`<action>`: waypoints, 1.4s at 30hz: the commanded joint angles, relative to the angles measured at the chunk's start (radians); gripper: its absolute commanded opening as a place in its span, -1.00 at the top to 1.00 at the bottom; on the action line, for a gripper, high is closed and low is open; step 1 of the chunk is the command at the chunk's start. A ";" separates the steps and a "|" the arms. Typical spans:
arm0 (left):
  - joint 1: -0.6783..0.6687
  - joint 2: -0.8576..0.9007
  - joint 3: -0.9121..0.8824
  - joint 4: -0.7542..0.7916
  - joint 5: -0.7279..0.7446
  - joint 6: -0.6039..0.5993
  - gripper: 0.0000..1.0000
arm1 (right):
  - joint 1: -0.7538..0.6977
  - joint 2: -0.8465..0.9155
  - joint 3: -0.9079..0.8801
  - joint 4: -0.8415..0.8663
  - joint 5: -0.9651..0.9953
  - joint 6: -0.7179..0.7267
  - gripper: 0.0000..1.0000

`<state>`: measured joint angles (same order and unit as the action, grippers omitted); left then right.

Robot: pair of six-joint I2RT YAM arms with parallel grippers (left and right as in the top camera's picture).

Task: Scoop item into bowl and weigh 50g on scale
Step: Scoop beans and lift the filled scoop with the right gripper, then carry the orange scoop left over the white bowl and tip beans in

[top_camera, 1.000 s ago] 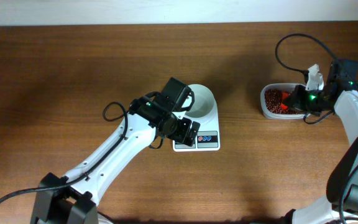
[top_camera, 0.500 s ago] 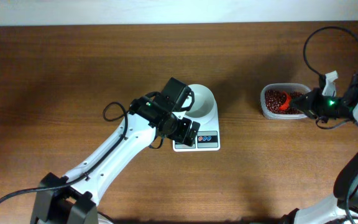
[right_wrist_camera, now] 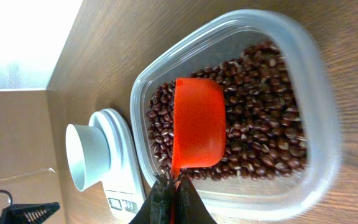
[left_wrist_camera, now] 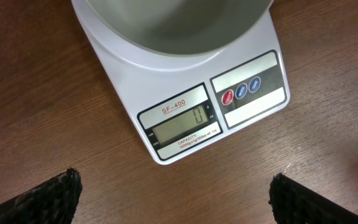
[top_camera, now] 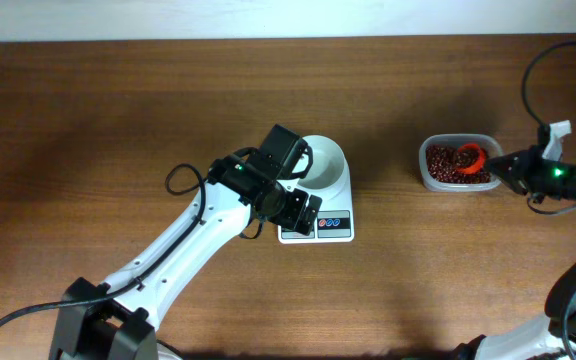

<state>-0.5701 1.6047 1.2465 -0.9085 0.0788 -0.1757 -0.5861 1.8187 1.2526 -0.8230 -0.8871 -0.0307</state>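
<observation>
Right hand (right_wrist_camera: 174, 186) clamping orange scoop (right_wrist_camera: 197, 124) handle, resting it among beans (right_wrist_camera: 260, 124) in clear tub (right_wrist_camera: 319, 124), ready for loading. Left hand (left_wrist_camera: 176, 202), fingers apart, hovering over scale (left_wrist_camera: 185, 124) front, wrist camera watching zero display; empty bowl (top_camera: 325, 160) sitting on scale.

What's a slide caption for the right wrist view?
Right jaws shut on an orange scoop lying in the clear tub of red beans; white bowl on the scale beyond.

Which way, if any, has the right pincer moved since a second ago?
Yes. The right pincer has drawn rightward, from over the tub to its right edge, gripping the scoop.
</observation>
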 commanded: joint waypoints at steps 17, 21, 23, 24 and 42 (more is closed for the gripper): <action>-0.003 0.007 0.000 0.007 0.000 0.016 -0.98 | -0.124 0.008 -0.006 -0.053 -0.295 -0.093 0.92; -0.003 0.007 0.000 0.007 0.000 0.016 -0.98 | -0.124 0.008 -0.006 -0.052 -0.382 -0.097 0.93; -0.003 0.007 0.000 0.007 0.000 0.016 -0.98 | -0.124 0.008 -0.006 -0.052 -0.445 -0.097 0.92; -0.003 0.007 0.000 0.007 0.000 0.016 -0.98 | -0.124 0.008 -0.006 -0.052 -0.484 -0.096 0.93; -0.003 0.007 0.000 0.007 0.000 0.016 -0.98 | 0.044 0.008 -0.006 -0.052 -0.594 -0.032 0.92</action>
<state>-0.5701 1.6047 1.2465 -0.9035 0.0784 -0.1757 -0.5880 1.8187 1.2526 -0.8753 -1.4357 -0.0586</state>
